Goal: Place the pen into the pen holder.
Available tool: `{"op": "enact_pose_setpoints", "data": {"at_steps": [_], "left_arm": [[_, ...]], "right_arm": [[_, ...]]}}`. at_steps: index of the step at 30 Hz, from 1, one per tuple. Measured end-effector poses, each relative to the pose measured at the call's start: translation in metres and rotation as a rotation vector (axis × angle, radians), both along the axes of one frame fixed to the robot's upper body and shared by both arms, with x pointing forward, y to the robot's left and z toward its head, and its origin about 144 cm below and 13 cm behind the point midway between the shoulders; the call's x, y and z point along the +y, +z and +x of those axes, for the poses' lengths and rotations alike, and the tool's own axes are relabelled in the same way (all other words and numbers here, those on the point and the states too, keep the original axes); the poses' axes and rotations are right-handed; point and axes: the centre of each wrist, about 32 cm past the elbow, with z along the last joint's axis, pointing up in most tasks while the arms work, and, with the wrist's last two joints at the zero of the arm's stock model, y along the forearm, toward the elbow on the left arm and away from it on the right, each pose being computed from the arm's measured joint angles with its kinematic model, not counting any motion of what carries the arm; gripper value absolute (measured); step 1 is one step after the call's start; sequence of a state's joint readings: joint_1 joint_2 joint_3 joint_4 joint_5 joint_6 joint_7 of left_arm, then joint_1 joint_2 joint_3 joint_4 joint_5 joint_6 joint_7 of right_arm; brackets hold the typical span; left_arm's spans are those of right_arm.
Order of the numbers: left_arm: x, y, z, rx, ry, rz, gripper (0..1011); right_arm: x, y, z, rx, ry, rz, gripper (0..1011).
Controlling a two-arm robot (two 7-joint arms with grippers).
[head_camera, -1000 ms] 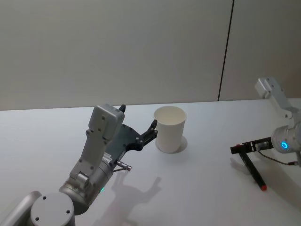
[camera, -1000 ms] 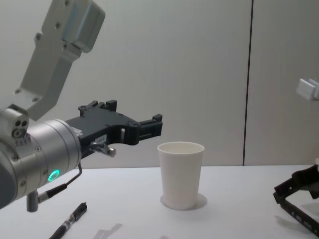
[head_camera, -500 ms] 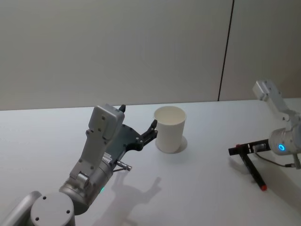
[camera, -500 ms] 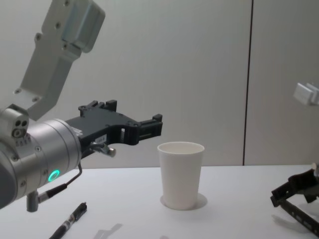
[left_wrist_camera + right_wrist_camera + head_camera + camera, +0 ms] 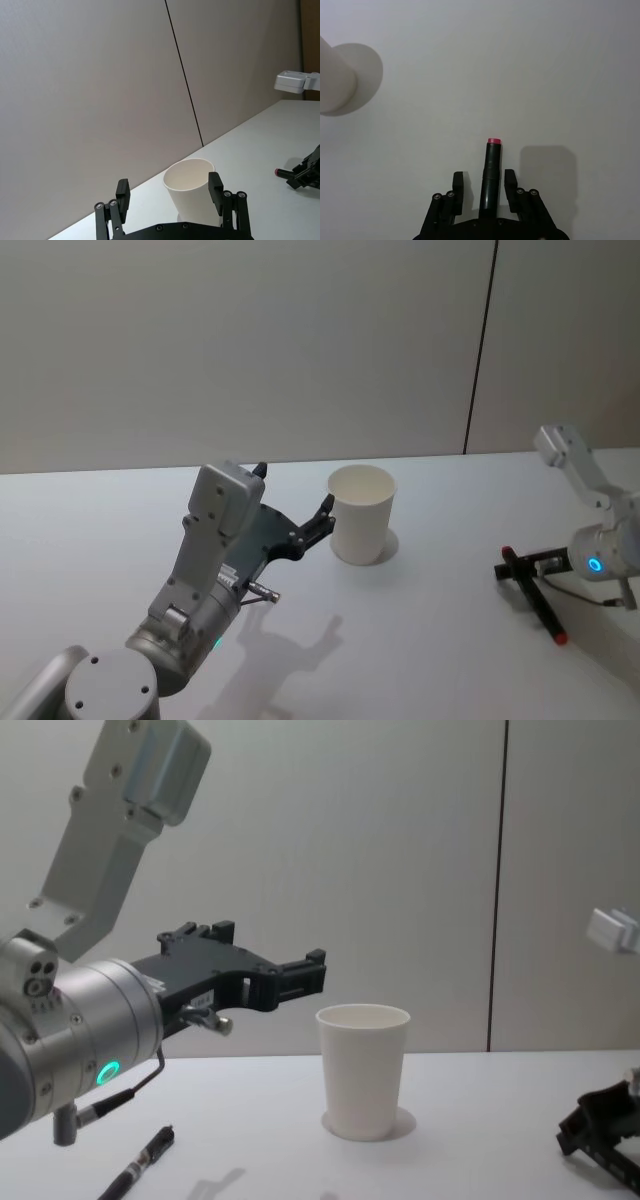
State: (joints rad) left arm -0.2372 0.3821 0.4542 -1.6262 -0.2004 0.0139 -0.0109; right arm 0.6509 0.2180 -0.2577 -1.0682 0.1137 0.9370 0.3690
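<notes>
The pen (image 5: 540, 608), black with a red end, lies on the white table at the right. My right gripper (image 5: 506, 566) is lowered over its far end. In the right wrist view the pen (image 5: 491, 170) runs between the two fingers with a gap on each side, so the right gripper (image 5: 483, 179) is open. The pen holder (image 5: 361, 513), a white paper cup, stands upright mid-table. My left gripper (image 5: 322, 518) hovers open just left of the pen holder (image 5: 363, 1070), above the table, and frames the cup (image 5: 192, 192) between its fingers. The right gripper (image 5: 592, 1135) sits low at the right edge.
A second black pen (image 5: 140, 1175) lies on the table at the near left, under my left arm. The white tabletop (image 5: 430, 640) runs back to a grey wall with a dark vertical seam (image 5: 480, 350).
My right gripper has dropped lower and shifted slightly right, settling around the pen's far end. The pen, the cup and my left arm have not moved.
</notes>
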Motion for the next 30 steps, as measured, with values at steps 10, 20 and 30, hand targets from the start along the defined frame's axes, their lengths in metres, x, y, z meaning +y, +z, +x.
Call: {"op": "enact_pose_setpoints", "data": {"at_steps": [10,20,30], "left_arm": [[0.0000,0.0000,0.0000,0.000,0.000,0.000,1003],[0.0000,0.0000,0.0000,0.000,0.000,0.000,1003],[0.0000,0.0000,0.0000,0.000,0.000,0.000,1003]], "right_arm": [[-0.0015,-0.0066,0.0010,0.003,-0.006,-0.004,224],[-0.0030,-0.0095,-0.0005,-0.015,-0.006,0.003,172],[-0.0060,-0.0052,-0.0055,-0.101,0.000,0.015,172]]}}
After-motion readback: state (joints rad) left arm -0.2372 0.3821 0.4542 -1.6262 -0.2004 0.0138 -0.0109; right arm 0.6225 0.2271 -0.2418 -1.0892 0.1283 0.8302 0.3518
